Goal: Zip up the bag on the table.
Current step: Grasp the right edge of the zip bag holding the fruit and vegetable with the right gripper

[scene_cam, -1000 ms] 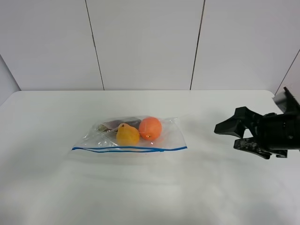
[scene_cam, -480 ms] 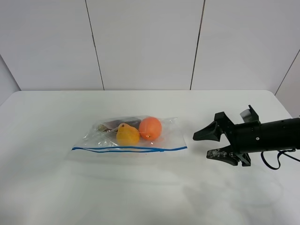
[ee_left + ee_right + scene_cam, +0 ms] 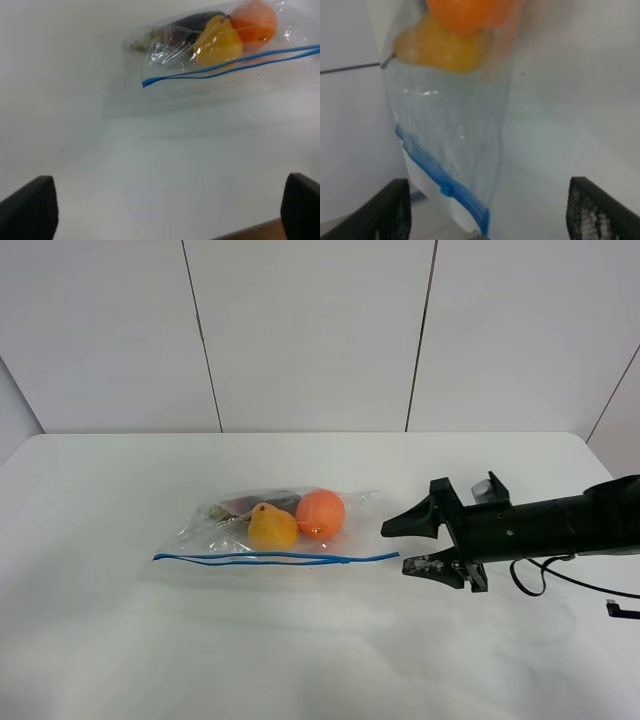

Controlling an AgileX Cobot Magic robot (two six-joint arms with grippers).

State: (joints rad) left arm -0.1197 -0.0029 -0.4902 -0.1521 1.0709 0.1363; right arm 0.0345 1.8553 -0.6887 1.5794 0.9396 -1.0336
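Note:
The clear plastic bag (image 3: 290,535) lies flat in the middle of the white table (image 3: 300,660). An orange item (image 3: 320,513), a yellow item (image 3: 271,528) and a dark item show through it. Its blue zipper strip (image 3: 275,558) runs along the near edge. My right gripper (image 3: 395,547) is open, low over the table, its jaws on either side of the strip's right end. The right wrist view shows the bag (image 3: 455,125) and the strip's end (image 3: 447,192) between its fingers. My left gripper (image 3: 165,210) is open and empty, well back from the bag (image 3: 210,40), and out of the exterior view.
A grey panelled wall (image 3: 310,335) stands behind the table. A black cable (image 3: 560,580) trails from the right arm over the table's right side. Bare tabletop (image 3: 150,150) lies between my left gripper and the bag.
My right arm has moved left across the table, bringing the open gripper from the right edge up to the bag's right end. The bag has not moved.

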